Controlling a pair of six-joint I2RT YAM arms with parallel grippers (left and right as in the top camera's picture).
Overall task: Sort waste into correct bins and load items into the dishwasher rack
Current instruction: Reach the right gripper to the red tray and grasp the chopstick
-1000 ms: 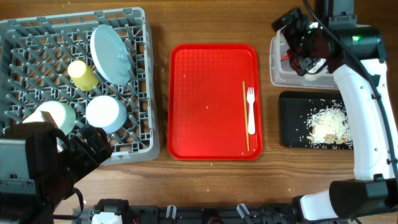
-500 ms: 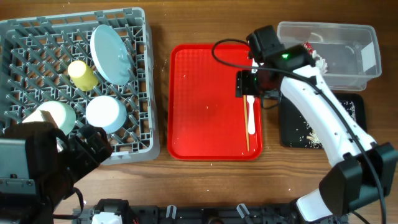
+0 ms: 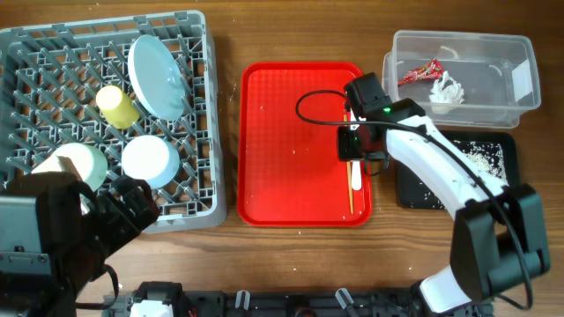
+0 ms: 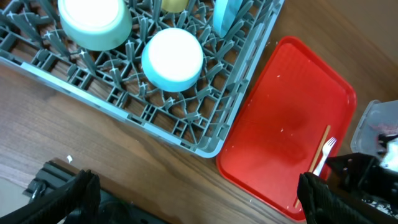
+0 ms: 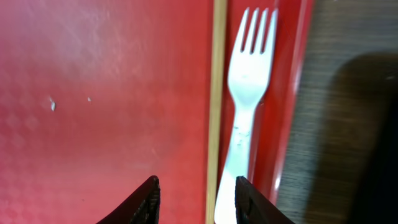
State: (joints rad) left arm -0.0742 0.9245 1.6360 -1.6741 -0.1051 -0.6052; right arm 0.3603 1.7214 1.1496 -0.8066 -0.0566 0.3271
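Note:
My right gripper (image 3: 352, 145) hovers low over the right side of the red tray (image 3: 291, 132). In the right wrist view its jaws (image 5: 198, 199) stand partly apart. Between them lie a thin wooden stick (image 5: 219, 93) and the handle of the white fork (image 5: 249, 81), and neither is pinched. The clear tub (image 3: 458, 113) holds the red wrapper (image 3: 419, 71) and the white napkin (image 3: 447, 88). Rice scraps (image 3: 483, 157) lie in the black tray (image 3: 414, 189). The grey rack (image 3: 26, 53) carries the plate (image 3: 157, 77), the yellow cup (image 3: 115, 106) and two bowls (image 3: 150, 160). My left gripper (image 4: 199, 199) is open and empty.
The left arm's body (image 3: 53, 238) sits at the rack's near left corner, over part of one bowl (image 3: 75, 163). My right arm (image 3: 441, 172) crosses above the black tray. Bare wood shows between the rack and the red tray.
My right arm has swung from the clear tub down and left to the fork on the red tray, and its jaws have narrowed. The left arm has not moved.

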